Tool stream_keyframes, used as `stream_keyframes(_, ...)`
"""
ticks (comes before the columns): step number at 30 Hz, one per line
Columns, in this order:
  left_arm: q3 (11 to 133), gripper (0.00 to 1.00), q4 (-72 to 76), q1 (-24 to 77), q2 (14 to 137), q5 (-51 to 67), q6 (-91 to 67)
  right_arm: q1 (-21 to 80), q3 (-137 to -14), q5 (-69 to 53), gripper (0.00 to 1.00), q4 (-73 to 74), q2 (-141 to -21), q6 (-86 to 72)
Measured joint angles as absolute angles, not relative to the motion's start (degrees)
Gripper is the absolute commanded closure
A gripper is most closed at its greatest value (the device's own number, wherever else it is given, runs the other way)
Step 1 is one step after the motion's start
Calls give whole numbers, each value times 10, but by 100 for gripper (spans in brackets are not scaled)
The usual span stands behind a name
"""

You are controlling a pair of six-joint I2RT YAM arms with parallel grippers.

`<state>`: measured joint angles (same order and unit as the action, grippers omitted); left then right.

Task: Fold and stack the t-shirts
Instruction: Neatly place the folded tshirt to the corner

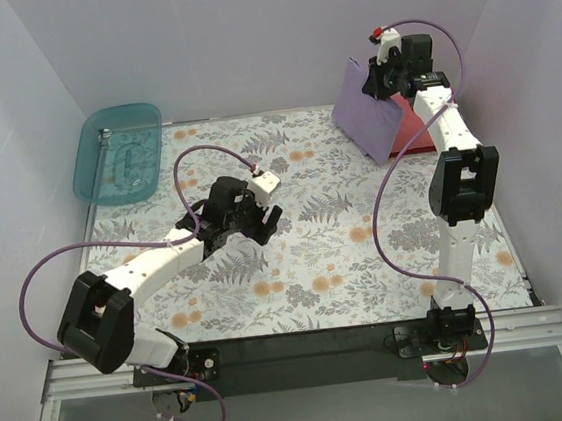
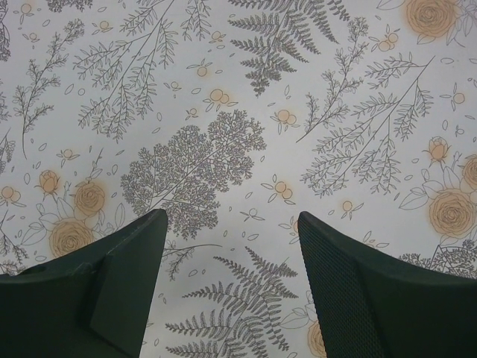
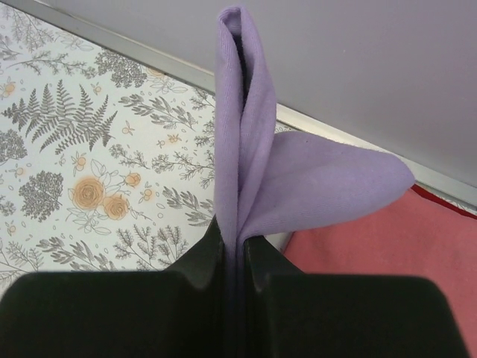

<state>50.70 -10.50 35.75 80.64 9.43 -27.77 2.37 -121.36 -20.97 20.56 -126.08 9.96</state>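
Pinching a fold of the lavender-purple t-shirt (image 3: pixel 253 171) between tightly closed fingers, the right gripper (image 3: pixel 232 250) holds the cloth lifted at the far right corner of the table, close to the back wall. The shirt hangs from the jaws as a sloping sheet, and its lower edge comes down over the tablecloth just left of the coral-red t-shirt (image 1: pixel 425 127). That shirt lies flat on the floral tablecloth (image 1: pixel 343 224) at the far right, partly hidden behind the arm. The left gripper (image 2: pixel 231 224) hovers above bare tablecloth left of the table's middle, its fingers spread wide with nothing between them. A teal bin (image 1: pixel 119 152) sits in the far left corner, well apart from both shirts.
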Motion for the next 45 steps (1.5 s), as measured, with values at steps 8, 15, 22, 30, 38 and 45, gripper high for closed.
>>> stream_keyframes(8,498,30,-102,357,799,88,-268,24,-1225,-209,99,206,-1260,85)
stream_keyframes(15,498,29,-98,357,795,81,-261,24,-1233,-207,99,205,-1258,77)
stream_keyframes(22,498,18,-87,357,794,76,-253,19,-1233,-207,99,205,-1242,76)
stream_keyframes(30,498,16,-86,357,794,75,-253,-6,-1232,-207,99,205,-1237,75)
stream_keyframes(38,498,14,-87,357,794,75,-251,-35,-1229,-199,99,205,-1237,74)
stream_keyframes(45,499,13,-90,357,794,75,-247,-55,-1229,-196,99,205,-1244,72)
